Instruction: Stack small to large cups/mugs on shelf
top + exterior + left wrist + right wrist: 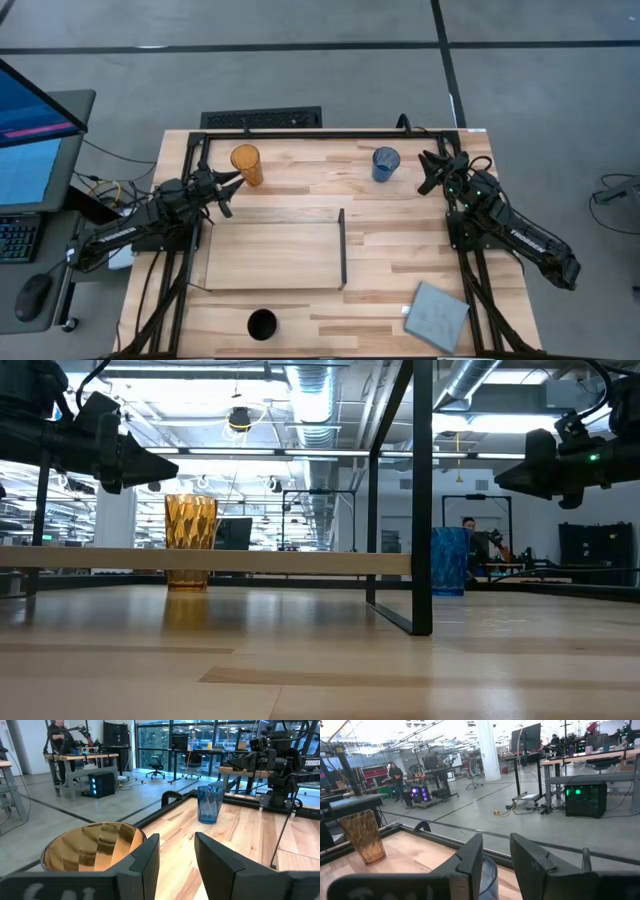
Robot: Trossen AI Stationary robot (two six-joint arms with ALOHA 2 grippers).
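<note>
The translucent orange tumbler [245, 164] stands upright on the table at the far left. The translucent blue cup [385, 162] stands upright at the far right. The round dark hole in the tabletop is near the front edge. The shelf [275, 256], a pale plywood panel, lies mid-table with its dark upright wall [343, 248] on the right end. My left gripper [232, 193] is open and raised, just beside and above the tumbler [92, 845]. My right gripper [425, 172] is open and raised, a little to the right of the blue cup [488, 874].
A grey square pad [437, 315] lies at the front right corner. A black frame rail [330, 133] runs along the table's far edge, with an upright post [422, 490]. Bare tabletop lies between the two far cups. People show in the room beyond.
</note>
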